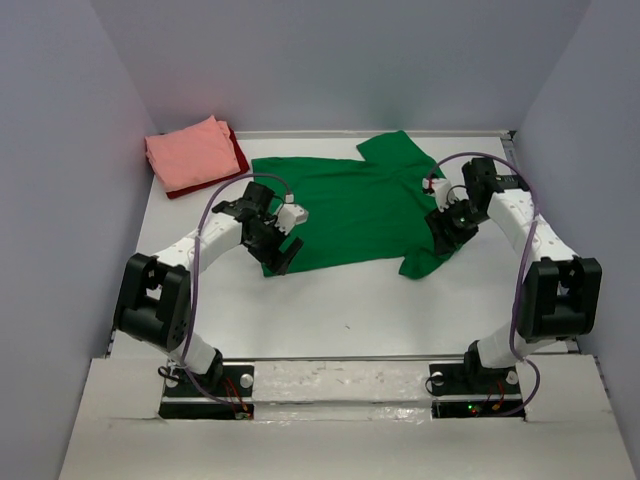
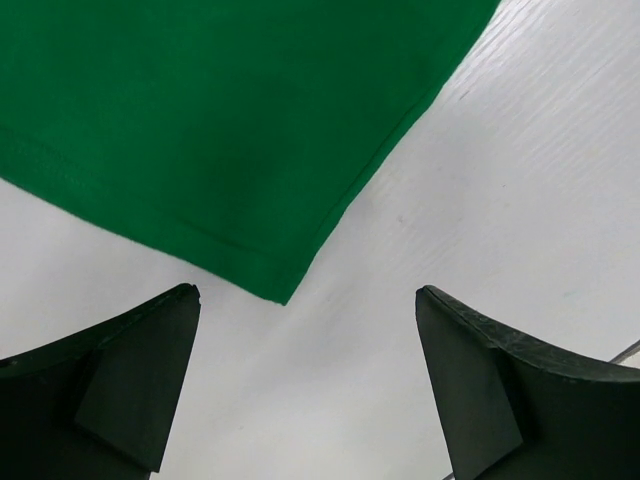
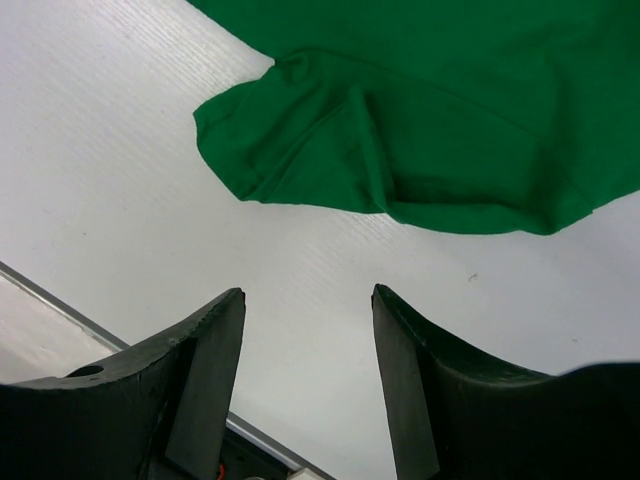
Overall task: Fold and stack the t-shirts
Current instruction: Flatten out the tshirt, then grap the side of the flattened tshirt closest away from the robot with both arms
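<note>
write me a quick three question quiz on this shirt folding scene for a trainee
1. True or false: the bright green short-sleeved cloth t-shirt lies spread out on the white table.
2. What lies on the folded dark red cloth t-shirt? A) a folded salmon pink cloth t-shirt B) a green shirt C) nothing
3. Fill in: the left pincer hovers by the green shirt's hem ____, the right pincer hovers by its sleeve, and both are ____.
Key: 1 true; 2 A; 3 corner, open.
</note>
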